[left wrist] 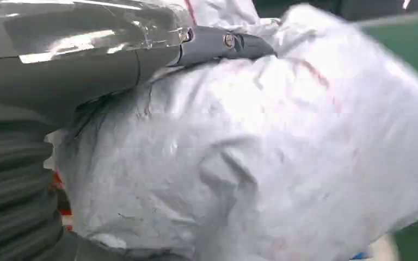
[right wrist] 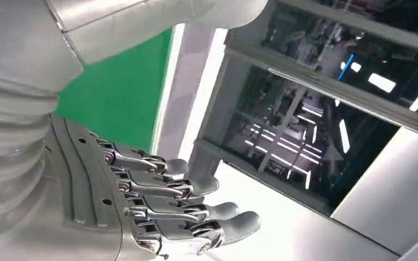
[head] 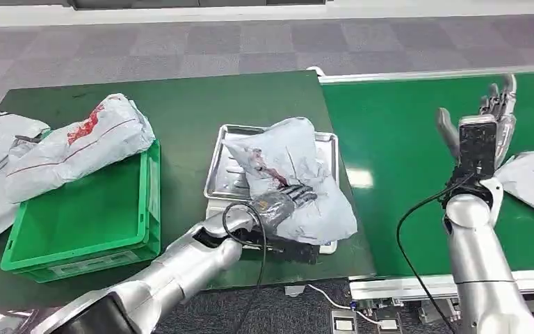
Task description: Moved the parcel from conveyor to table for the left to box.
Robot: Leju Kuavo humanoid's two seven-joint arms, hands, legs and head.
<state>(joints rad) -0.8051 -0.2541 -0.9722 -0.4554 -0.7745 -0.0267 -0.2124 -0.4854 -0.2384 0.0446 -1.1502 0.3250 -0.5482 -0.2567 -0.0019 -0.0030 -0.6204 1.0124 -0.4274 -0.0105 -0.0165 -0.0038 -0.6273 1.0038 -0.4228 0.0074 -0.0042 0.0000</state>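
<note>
On the green tabletop (head: 181,104) sit one green crate (head: 83,223) and one metal tray (head: 226,163), where the left hand (head: 281,202) lies open on one parcel (head: 295,177), while the right hand (head: 483,122) hovers spread above the conveyor (head: 403,153).

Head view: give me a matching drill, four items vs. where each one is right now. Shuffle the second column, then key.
Items
1. left hand
2. right hand
3. parcel with red print
4. metal tray

Places
A. raised over the conveyor, fingers apart, holding nothing
B. on the dark green table, under the crumpled grey parcel
C. lying across the rim of the green crate
D. open on top of the crumpled grey parcel on the tray

Pairs: 1-D, 2-A, 3-C, 4-B
</note>
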